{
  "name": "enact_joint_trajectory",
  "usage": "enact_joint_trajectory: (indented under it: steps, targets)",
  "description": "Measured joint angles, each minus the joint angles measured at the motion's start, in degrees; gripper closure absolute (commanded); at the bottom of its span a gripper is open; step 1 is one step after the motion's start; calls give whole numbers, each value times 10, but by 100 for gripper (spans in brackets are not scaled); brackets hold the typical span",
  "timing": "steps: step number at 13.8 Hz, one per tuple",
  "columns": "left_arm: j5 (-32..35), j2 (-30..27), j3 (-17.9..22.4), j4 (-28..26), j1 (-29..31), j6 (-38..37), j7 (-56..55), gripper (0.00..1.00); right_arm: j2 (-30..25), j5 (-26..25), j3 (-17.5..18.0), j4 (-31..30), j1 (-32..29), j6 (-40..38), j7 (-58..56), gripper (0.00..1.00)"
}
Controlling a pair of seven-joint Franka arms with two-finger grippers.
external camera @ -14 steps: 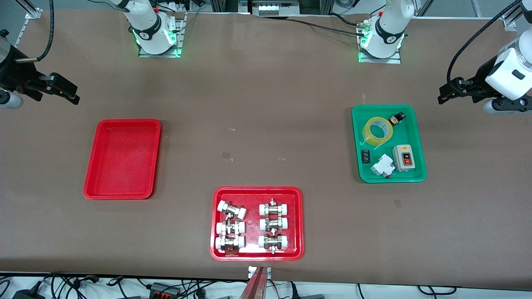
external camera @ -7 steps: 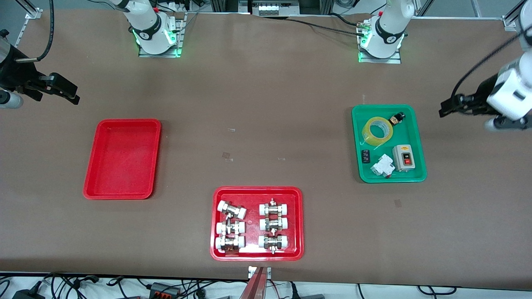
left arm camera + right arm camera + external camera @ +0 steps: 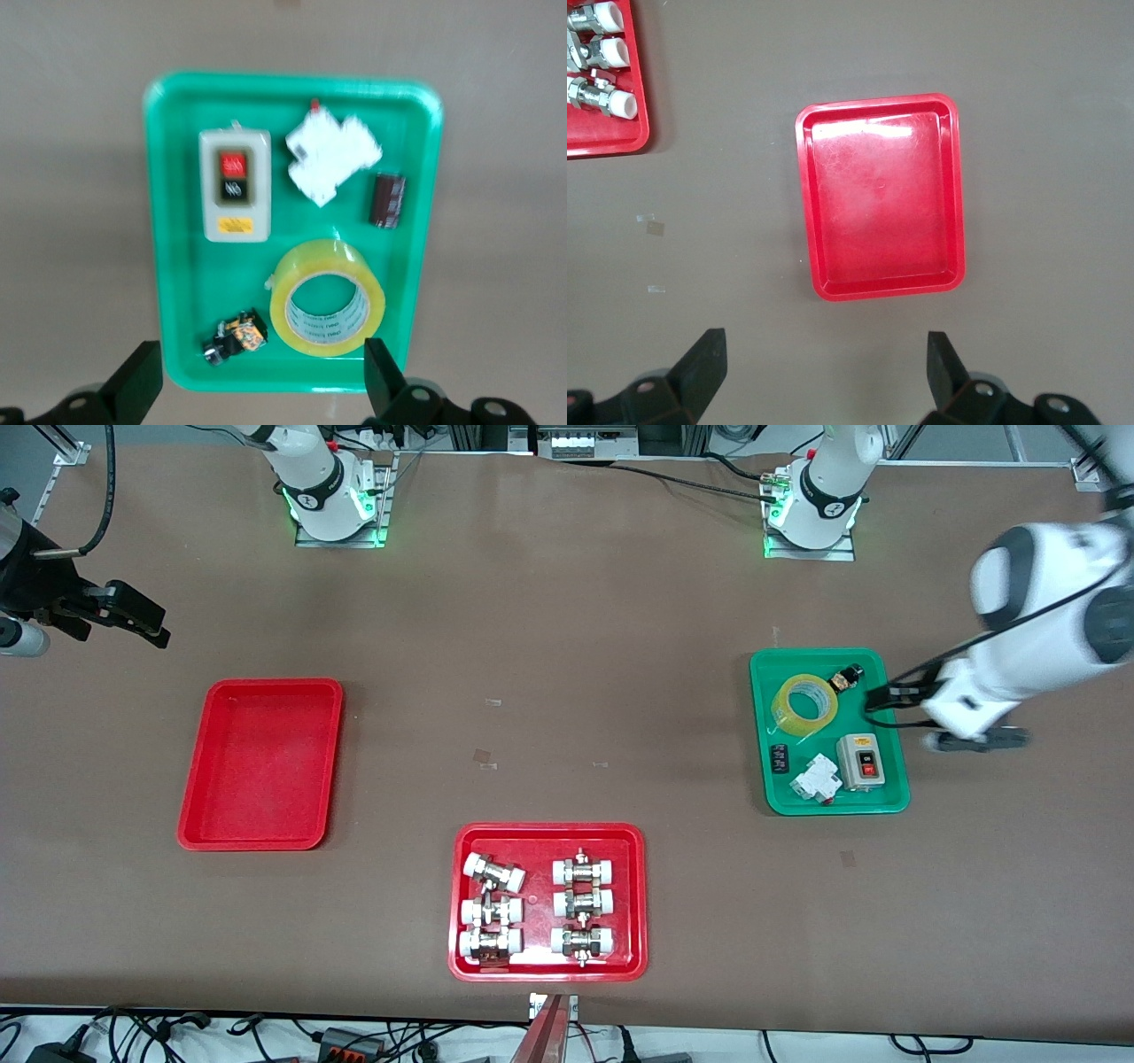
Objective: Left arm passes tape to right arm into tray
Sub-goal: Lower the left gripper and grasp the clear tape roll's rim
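The yellow tape roll lies flat in the green tray, at the tray's end farther from the front camera. My left gripper is open and empty, up in the air over the green tray's edge beside the tape. In the left wrist view the tape lies just ahead of the open left gripper. The plain red tray is empty, toward the right arm's end of the table. My right gripper waits open and empty above the table past the red tray, which shows in its wrist view.
The green tray also holds a grey switch box, a white breaker, a small black part and a black-and-yellow component. A red tray of white-capped metal fittings sits near the table's front edge.
My left arm has lowered its gripper over the green tray's edge next to the tape. The right arm has not moved.
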Motion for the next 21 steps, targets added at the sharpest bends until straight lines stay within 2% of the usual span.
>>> enact_joint_trajectory:
  steps: [2,4,8,11,12,13,14,15,17,21]
  targets:
    - [0,-3,-10,-94,-1,96,0,0,0,0,0,0,0,0,0,0]
    - [0,0,-18,-156,-1,166,-5,0,0,0,0,0,0,0,0,0]
    - [0,39,-19,-180,-1,219,-7,0,0,0,0,0,0,0,0,0]
    - [0,63,-19,-179,-1,231,-7,21,0,0,0,0,0,-1,0,0]
    - [0,66,-19,-179,-1,237,-7,32,0,0,0,0,0,-1,0,0]
    - [0,70,-19,-179,-1,242,-7,60,0,0,0,0,0,-1,0,0]
    - [0,73,-19,-179,-1,245,-8,81,0,0,0,0,0,-1,0,0]
    - [0,75,-19,-179,0,246,-8,95,0,0,0,0,0,-1,0,0]
    - [0,76,-19,-179,1,245,-8,99,0,0,0,0,0,-1,0,0]
    - [0,75,-20,-158,5,199,-7,99,0,0,0,0,0,-1,0,0]
